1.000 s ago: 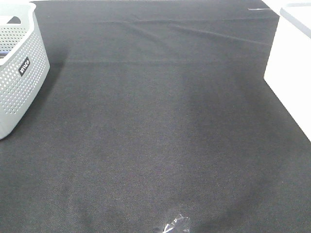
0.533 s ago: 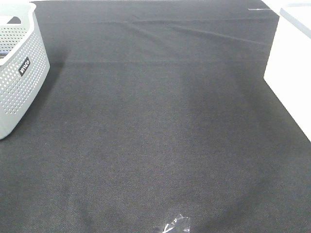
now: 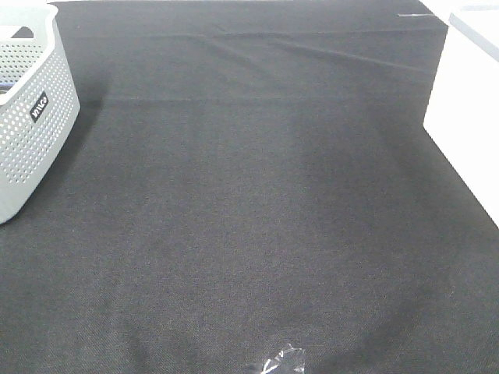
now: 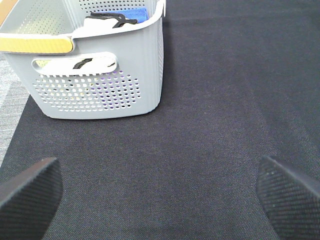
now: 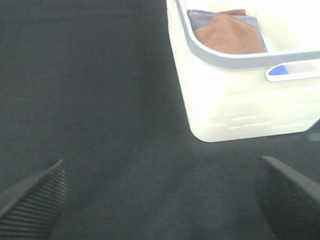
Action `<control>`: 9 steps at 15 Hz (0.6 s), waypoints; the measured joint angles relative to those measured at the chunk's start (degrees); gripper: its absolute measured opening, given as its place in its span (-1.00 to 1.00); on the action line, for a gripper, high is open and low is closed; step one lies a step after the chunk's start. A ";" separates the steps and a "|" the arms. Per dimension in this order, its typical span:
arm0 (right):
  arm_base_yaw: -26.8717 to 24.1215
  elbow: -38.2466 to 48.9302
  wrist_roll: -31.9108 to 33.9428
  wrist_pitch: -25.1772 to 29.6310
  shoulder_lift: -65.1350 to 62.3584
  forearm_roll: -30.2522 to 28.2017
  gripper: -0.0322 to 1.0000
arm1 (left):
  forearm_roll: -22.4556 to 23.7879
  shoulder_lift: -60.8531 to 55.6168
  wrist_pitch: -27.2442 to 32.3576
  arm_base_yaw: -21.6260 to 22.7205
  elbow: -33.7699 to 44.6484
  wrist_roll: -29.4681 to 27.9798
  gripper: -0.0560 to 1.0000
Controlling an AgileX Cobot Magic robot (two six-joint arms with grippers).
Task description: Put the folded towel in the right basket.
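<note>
Nothing has shifted across the earlier overhead frames and this one: the black cloth surface (image 3: 257,218) lies bare between the grey perforated basket (image 3: 31,109) at the left and the white basket (image 3: 468,109) at the right, with only a scrap of clear plastic (image 3: 281,361) at the near edge. Neither arm shows in the overhead view.

The left tool (image 4: 160,187) is spread wide with nothing between its pads, facing the grey perforated basket (image 4: 100,65), which holds mixed cloth items. The right tool (image 5: 160,195) is likewise spread wide and carries nothing, facing the white basket (image 5: 240,95).

A folded brown towel (image 5: 230,34) already lies inside that white basket, resting on a folded grey-blue cloth (image 5: 200,20), with a bit of blue showing through the handle slot. No towel lies on the open surface. By this layout the placing looks done: the towel sits ahead of the right tool, inside the right basket, so the right arm is the nearer one and likely needs only to stay clear.
</note>
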 joint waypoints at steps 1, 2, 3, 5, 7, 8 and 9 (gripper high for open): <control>0.00 1.83 0.00 0.34 -4.47 1.09 0.97 | 0.00 0.00 0.00 0.00 0.00 0.00 0.96; 0.00 2.69 0.00 1.32 -8.37 1.78 0.97 | 0.00 0.00 0.00 0.00 0.00 0.00 0.96; 0.00 2.75 -0.63 2.41 -10.08 1.66 0.97 | 0.00 0.00 0.00 0.00 0.00 0.00 0.96; 0.00 3.84 -2.46 4.70 -10.49 1.55 0.97 | 0.00 0.00 0.00 0.00 0.00 0.00 0.96; 0.00 4.35 -2.98 4.76 -10.49 1.72 0.96 | 0.00 0.00 0.00 0.00 0.00 0.00 0.96; 0.00 4.30 -3.04 4.76 -10.49 1.72 0.96 | 0.00 0.00 0.00 0.00 0.00 0.00 0.96; 0.00 4.41 -3.04 4.76 -10.49 1.72 0.96 | 0.00 0.00 0.00 0.00 0.00 0.00 0.96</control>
